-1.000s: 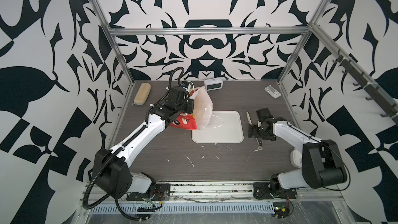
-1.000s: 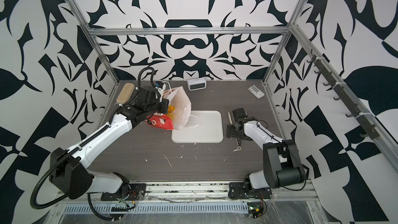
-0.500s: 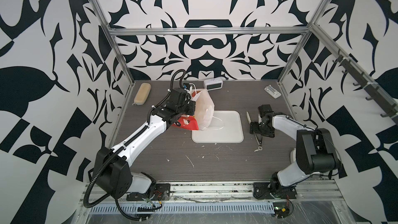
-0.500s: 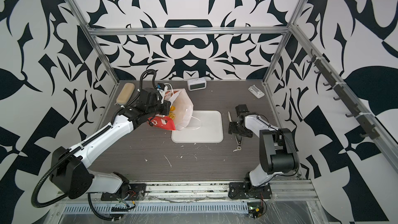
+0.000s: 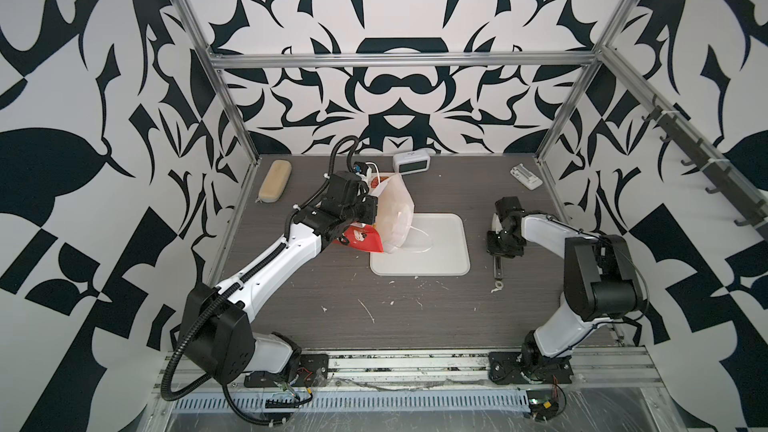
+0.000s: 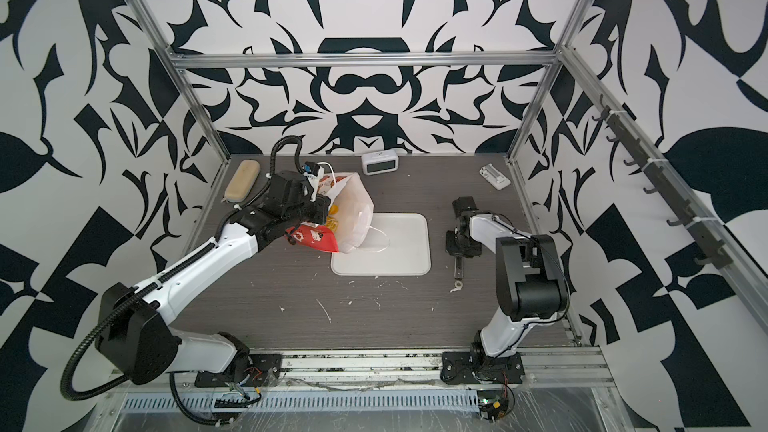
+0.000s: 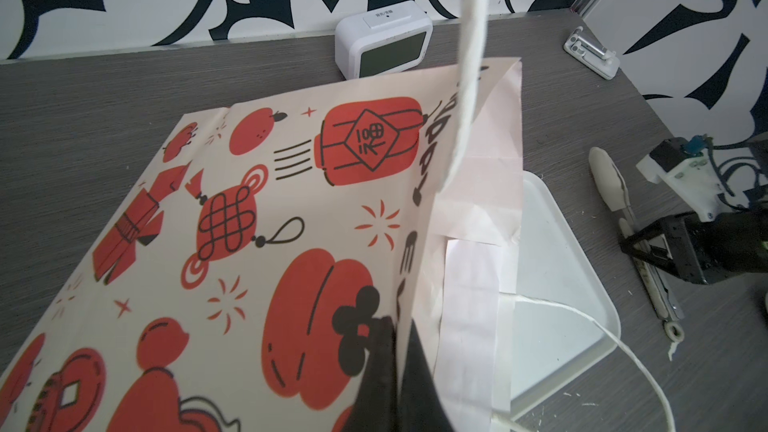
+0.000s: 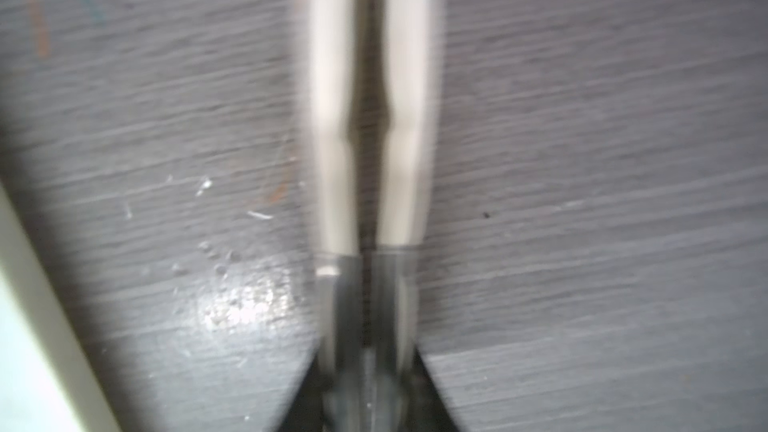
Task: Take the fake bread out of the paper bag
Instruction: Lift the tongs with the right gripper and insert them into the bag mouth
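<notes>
On the grey bench [image 5: 415,326], the paper bag [image 5: 395,218] was tipped with its open mouth over the edge of the white tray [image 5: 440,259], the left claw [image 7: 399,351] pinched tight on its rim. The fake bread [image 6: 332,218] was inside the bag, just a bit of yellow peeking out in a top view. Right of the tray, the right claw [image 5: 503,243] was clamped on a pair of tongs [image 5: 497,270] lying on the bench.
</notes>
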Robot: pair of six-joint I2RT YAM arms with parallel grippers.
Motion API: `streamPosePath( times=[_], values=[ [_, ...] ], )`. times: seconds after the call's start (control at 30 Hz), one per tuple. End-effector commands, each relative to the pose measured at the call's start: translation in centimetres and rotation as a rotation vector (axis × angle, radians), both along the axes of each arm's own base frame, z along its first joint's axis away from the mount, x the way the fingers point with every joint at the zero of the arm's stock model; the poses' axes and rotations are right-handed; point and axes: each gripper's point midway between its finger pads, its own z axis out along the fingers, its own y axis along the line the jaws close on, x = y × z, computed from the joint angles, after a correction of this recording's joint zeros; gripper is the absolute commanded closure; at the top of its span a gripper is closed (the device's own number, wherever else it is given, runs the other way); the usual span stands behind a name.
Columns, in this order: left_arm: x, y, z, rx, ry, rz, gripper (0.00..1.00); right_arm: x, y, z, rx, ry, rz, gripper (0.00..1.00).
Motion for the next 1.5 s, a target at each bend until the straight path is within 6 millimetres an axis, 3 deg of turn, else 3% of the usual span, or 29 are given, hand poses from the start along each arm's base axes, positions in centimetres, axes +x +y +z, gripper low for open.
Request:
streamPosePath(
  times=[0.0,0.13,0.33,0.47,0.57,0.67,0.9,1.0,1.17,1.47],
  values=[
    [-0.2,-0.2,1.1,-0.035,-0.033,-0.009,1.0,-0.3,0.3,0.7,0.006,0.009,0.018,1.0],
    [-0.4,-0.2,1.1,-0.033,-0.034,-0.012,1.0,-0.8,4.7,3.8,0.061,-0.063,0.162,1.0],
    [-0.9,-0.3,0.5,-0.019,-0.03,-0.038,1.0,-3.7,14.7,11.2,0.191,-0.166,0.468,1.0],
    [-1.8,-0.6,-0.7,0.033,-0.019,-0.07,1.0,-6.3,17.9,14.7,0.251,-0.187,0.594,1.0],
    [-2.4,-0.9,-1.7,0.053,-0.006,-0.083,1.0,-8.2,19.5,15.9,0.315,-0.166,0.665,1.0],
    [-3.0,-1.0,-2.7,0.08,0.003,-0.084,1.0,-9.9,20.8,15.8,0.334,-0.119,0.717,1.0],
    [-4.2,-1.0,-3.0,0.067,-0.046,-0.081,1.0,-13.0,24.8,12.5,0.336,0.001,0.824,1.0],
    [-4.9,-0.8,-2.4,0.038,-0.077,-0.094,1.0,-12.5,26.8,12.0,0.374,-0.023,0.811,1.0],
    [-6.2,-0.4,-3.5,0.048,-0.072,-0.12,1.0,-11.5,28.9,11.2,0.369,-0.026,0.814,1.0],
    [-7.0,0.0,-3.5,0.041,-0.077,-0.123,1.0,-10.1,30.3,10.5,0.352,-0.054,0.807,0.71]
  ],
)
